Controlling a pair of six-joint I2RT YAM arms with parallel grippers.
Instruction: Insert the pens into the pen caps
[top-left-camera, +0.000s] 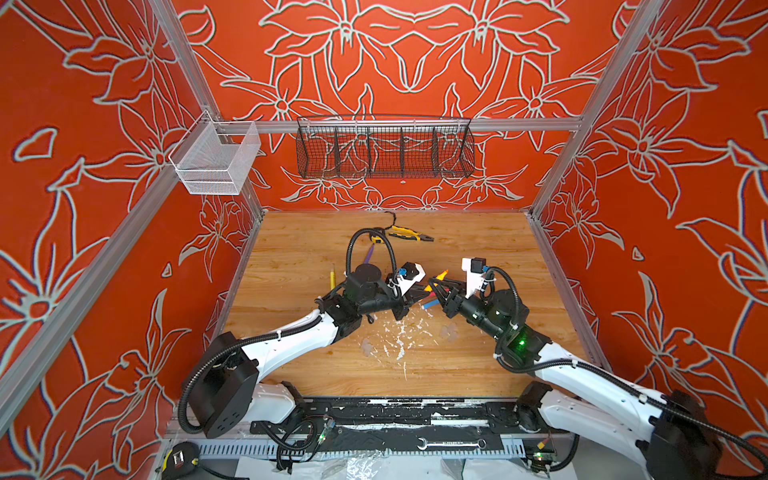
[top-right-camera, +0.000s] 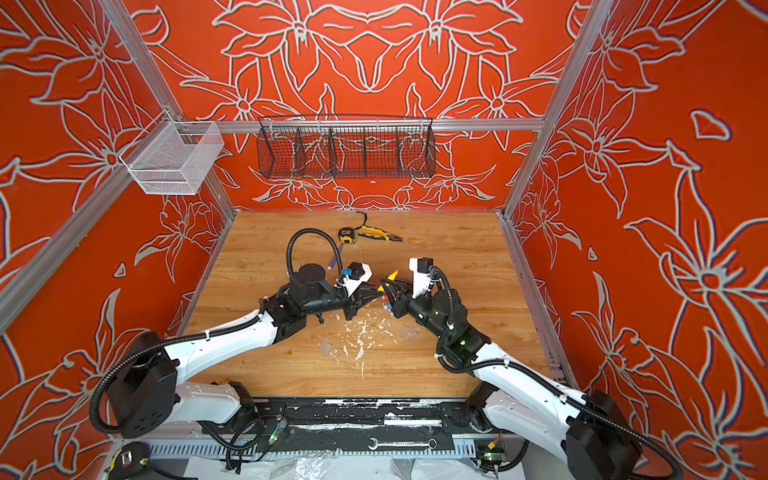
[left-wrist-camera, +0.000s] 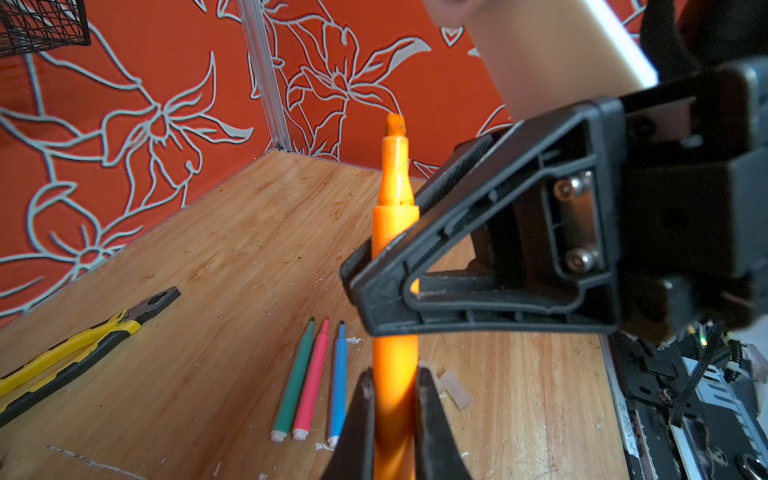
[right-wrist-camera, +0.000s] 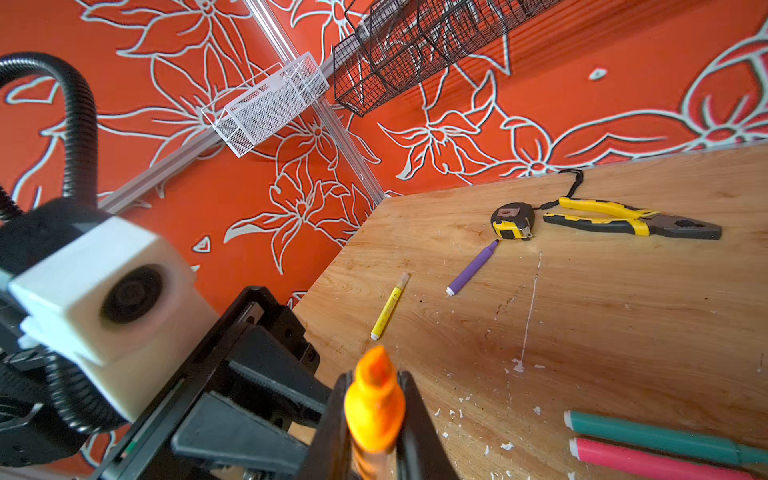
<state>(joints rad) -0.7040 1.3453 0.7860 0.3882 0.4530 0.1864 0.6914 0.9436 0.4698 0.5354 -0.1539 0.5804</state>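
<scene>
Both grippers are clenched on the same orange pen (left-wrist-camera: 395, 199), which is held in the air above the wooden table (left-wrist-camera: 208, 249), its bare nib pointing away from the left arm. In the left wrist view the left gripper (left-wrist-camera: 395, 376) pinches the lower barrel, and the right gripper (right-wrist-camera: 375, 378) bites the pen further up, nearer the nib. In both top views the two grippers meet near the middle of the table, with the orange tip poking out between them.

The green pen (left-wrist-camera: 296, 382), pink pen (left-wrist-camera: 313, 378) and blue pen (left-wrist-camera: 338, 378) lie side by side on the table under the held pen. The yellow pen (right-wrist-camera: 388, 307) and purple pen (right-wrist-camera: 471, 270) lie further back, towards the tape measure (right-wrist-camera: 511, 220) and the pliers (right-wrist-camera: 623, 218). A pale, clear piece just beside the left fingers is probably a pen cap (left-wrist-camera: 455, 388), though it is too faint to be sure.

This looks like a handover or a regrasp, and the risk lies in the double grip. If either arm moves while both are clamped, the stiff pen could twist in the pads, slip or spring free onto the three pens below. If one gripper lets go too early or off-axis, the pen could tilt in the other, so the nib would no longer line up with a cap. The cap lies flat and is nearly colourless, so a low reach could nudge it away.
</scene>
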